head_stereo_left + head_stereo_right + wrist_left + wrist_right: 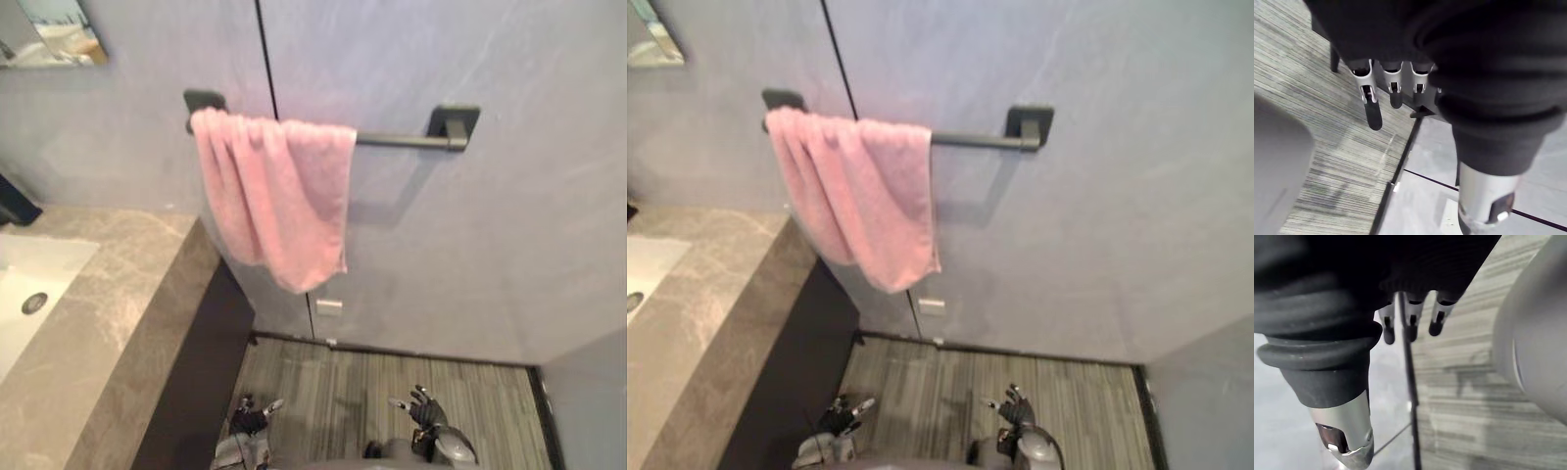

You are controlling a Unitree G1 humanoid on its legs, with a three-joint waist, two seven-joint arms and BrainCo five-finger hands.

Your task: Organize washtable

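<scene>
A pink towel (277,201) hangs folded over the left end of a dark wall rail (402,140). To the left stands the marble washtable (118,323) with a white sink (29,289) set into it. My left hand (250,419) hangs low above the striped floor, fingers relaxed and holding nothing; its fingers (1373,105) point forward and down toward the wall. My right hand (427,409) hangs likewise at the lower right, open and empty, with its fingers (1411,323) straight.
A mirror corner (49,34) shows at the top left. A dark object (15,204) stands at the back of the counter by the wall. The cabinet's dark side (201,372) drops to the striped floor (343,392). A grey wall (490,245) faces me.
</scene>
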